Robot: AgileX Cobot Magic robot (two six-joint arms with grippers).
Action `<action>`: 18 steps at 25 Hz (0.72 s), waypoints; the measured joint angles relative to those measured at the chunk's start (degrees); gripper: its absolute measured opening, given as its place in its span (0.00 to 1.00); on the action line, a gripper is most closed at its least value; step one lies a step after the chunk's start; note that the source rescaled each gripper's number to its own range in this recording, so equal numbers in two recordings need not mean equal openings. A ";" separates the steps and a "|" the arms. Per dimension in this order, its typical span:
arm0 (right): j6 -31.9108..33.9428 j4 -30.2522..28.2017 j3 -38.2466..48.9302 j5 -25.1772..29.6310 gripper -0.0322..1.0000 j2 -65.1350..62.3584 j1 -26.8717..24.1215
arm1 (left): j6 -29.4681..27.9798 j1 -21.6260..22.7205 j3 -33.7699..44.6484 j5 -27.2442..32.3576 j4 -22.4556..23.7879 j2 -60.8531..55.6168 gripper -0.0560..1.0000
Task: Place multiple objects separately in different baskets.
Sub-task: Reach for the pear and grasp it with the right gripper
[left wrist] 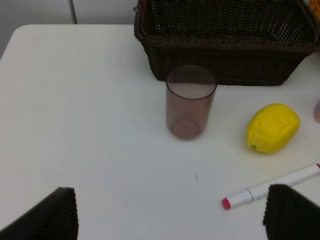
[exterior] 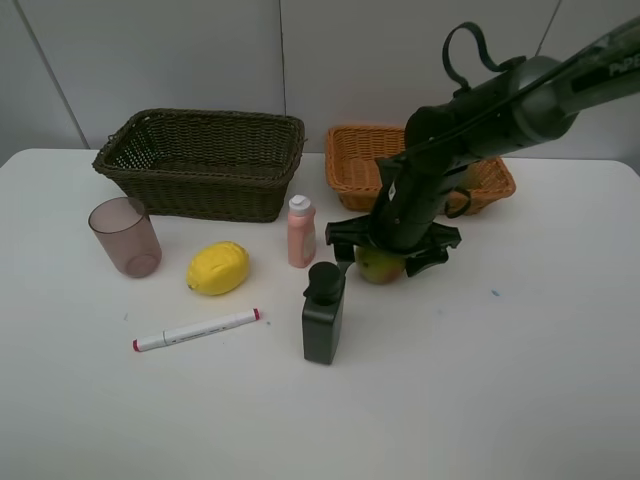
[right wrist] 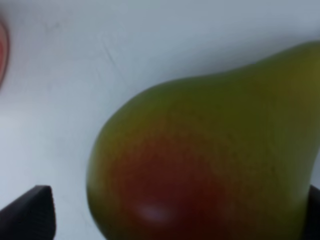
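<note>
In front of the orange basket (exterior: pixel 352 160), the high view shows the right gripper (exterior: pixel 392 242) spread wide over the red-green pear (exterior: pixel 378 268). Its wrist view has the fruit between parted tips, so it is best to centre on the broadest part before squeezing. The left wrist view shows the left gripper (left wrist: pixel 170 217) parted and empty.

Arm (exterior: pixel 500 105) is chunky dark grey, black cable (exterior: pixel 462 45) looping on top, white lettering (exterior: pixel 622 68), black flat-fingered end effector (exterior: pixel 392 242).

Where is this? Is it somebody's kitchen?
Probably a robot test room, not a kitchen: a plain white table, plain grey wall panels, and a robot arm above a pear.
</note>
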 joint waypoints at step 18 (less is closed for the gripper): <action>0.06 1.21 0.00 -0.27 0.66 0.00 -1.86 | 0.00 0.00 0.00 0.00 0.00 0.00 0.97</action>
